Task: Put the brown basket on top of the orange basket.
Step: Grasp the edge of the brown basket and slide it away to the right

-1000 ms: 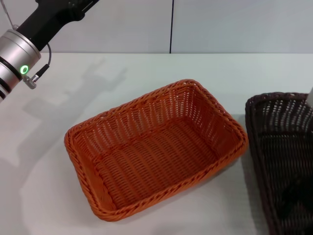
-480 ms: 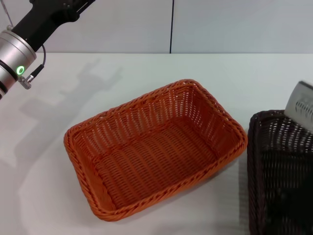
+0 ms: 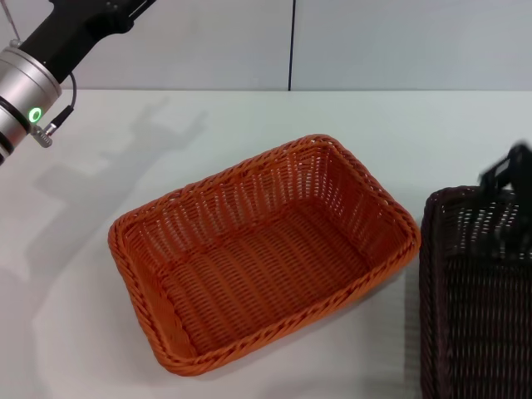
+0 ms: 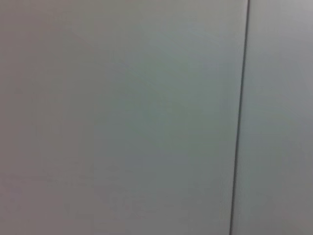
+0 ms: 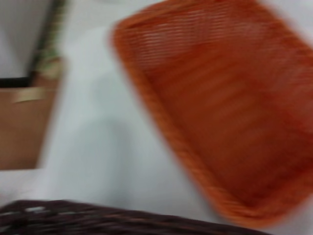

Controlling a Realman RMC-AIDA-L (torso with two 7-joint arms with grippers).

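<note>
Lab-like: bare white table (image 3: 249, 116), plain panelled wall (image 3: 374, 41).

The brown basket (image 3: 478, 295) has shifted toward the near edge and turned a little. The right hand (image 3: 507, 195) now appears dark at its far rim.

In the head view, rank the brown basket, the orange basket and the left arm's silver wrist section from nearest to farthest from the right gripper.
1. The brown basket, right edge of the table, directly at the right gripper by its far rim.
2. The orange basket, mid-table, to the robot's left of the brown one.
3. The left arm's silver wrist section, raised at the far left.
</note>
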